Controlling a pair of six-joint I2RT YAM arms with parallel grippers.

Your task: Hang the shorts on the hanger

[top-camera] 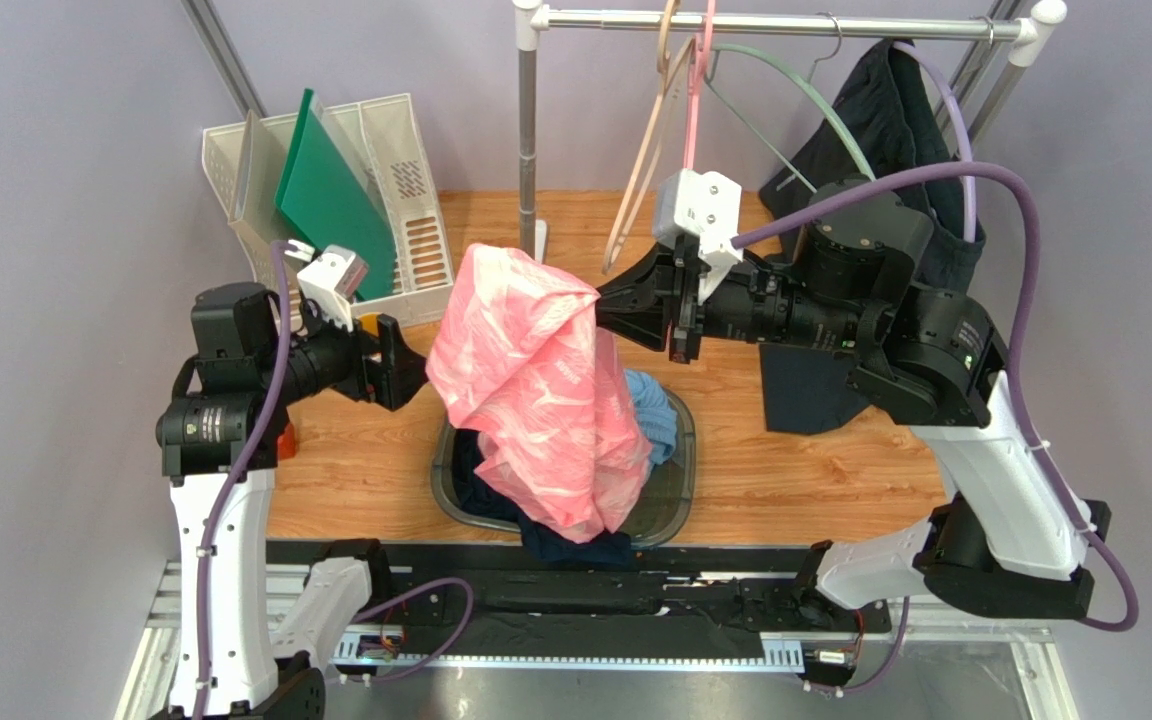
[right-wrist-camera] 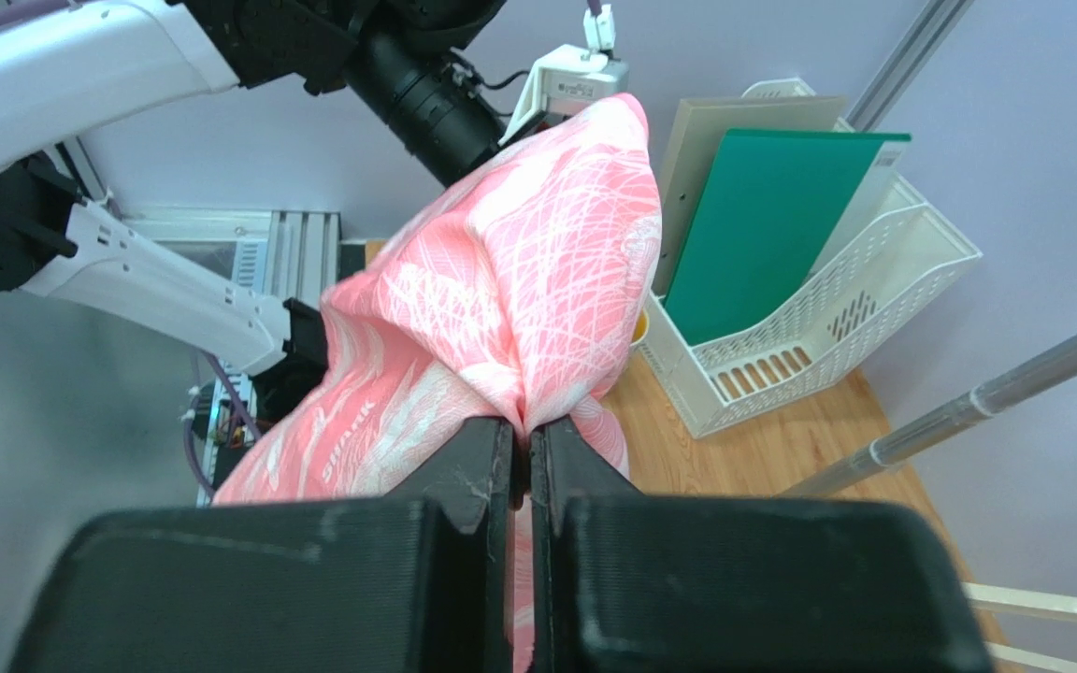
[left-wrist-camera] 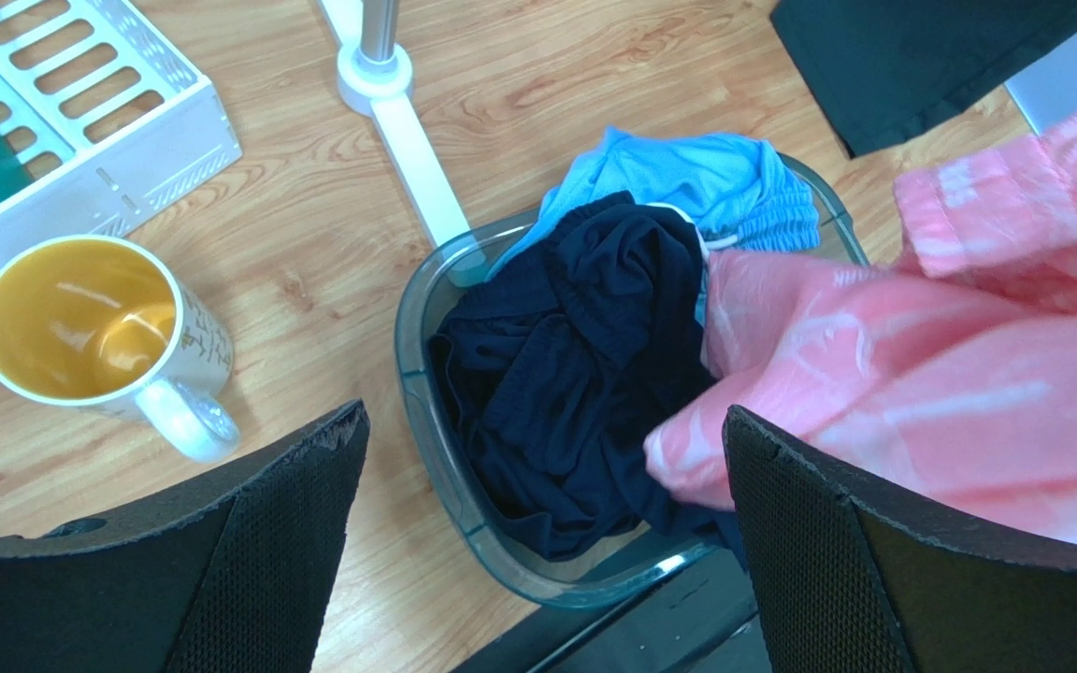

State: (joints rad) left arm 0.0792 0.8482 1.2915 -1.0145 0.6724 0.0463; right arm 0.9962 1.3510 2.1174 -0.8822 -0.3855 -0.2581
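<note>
Nearest, the right gripper (right-wrist-camera: 523,452) pinches a fold of the shorts (top-camera: 545,390), which drape down toward the basket (top-camera: 687,450). The left gripper (top-camera: 394,365), jaws wide, stands just left of them. Behind the right arm, the hanger (top-camera: 800,75) hangs on the rail (top-camera: 838,24).

Grey tub (left-wrist-camera: 411,358) on wooden worktop (left-wrist-camera: 292,211): navy garment (left-wrist-camera: 558,365), light blue garment (left-wrist-camera: 699,175) inside. Yellow-lined mug (left-wrist-camera: 81,323) just beside white rack (left-wrist-camera: 109,84); green folder (top-camera: 330,188) standing in it.

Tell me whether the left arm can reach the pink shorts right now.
Probably yes. The left arm's fingers are wide open right beside the shorts, which hang pinched in the right arm's fingers, and nothing sits between them.
</note>
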